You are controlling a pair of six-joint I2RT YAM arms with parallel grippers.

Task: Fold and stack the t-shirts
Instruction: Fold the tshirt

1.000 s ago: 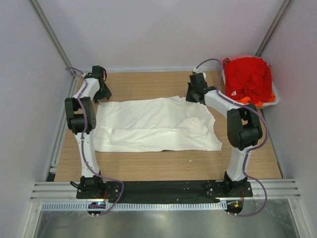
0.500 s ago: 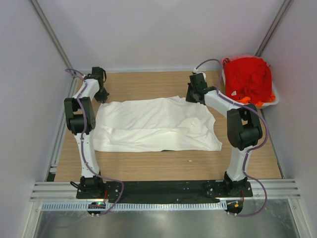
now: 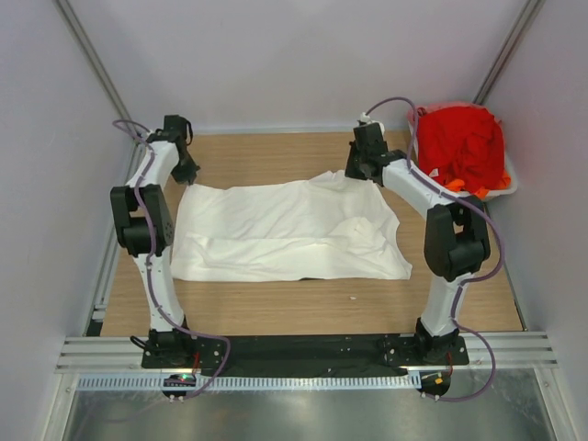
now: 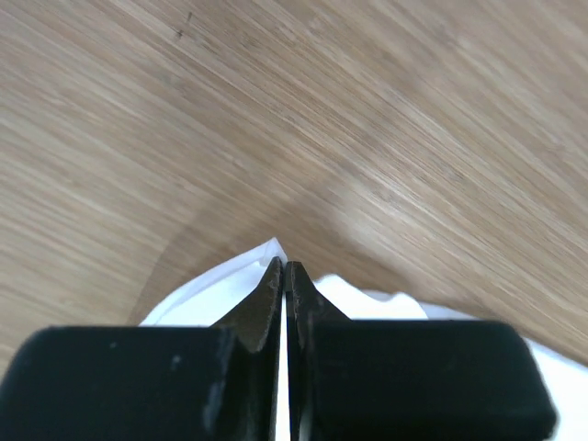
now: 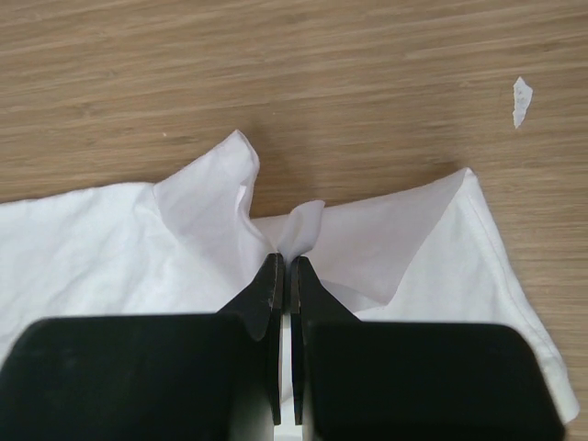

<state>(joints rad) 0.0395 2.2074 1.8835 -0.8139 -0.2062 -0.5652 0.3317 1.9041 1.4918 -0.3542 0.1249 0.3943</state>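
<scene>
The left fingers [image 4: 265, 312] pinch the far-left corner of the large plain white cloth t-shirt [image 3: 285, 230], spread across the wooden bench [image 3: 276, 312]; the right fingers [image 5: 268, 294] clamp a fold at its far-right edge. Best to lift the 2 grips level and together, keeping that edge taut.

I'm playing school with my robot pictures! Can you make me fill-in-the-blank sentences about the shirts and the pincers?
1. The big t-shirt spread on the table is ____.
2. The left pincer and the right pincer are both ____ on its far edge.
3. The t-shirts piled in the tub are mostly ____.
Missing words: white; shut; red.
</scene>
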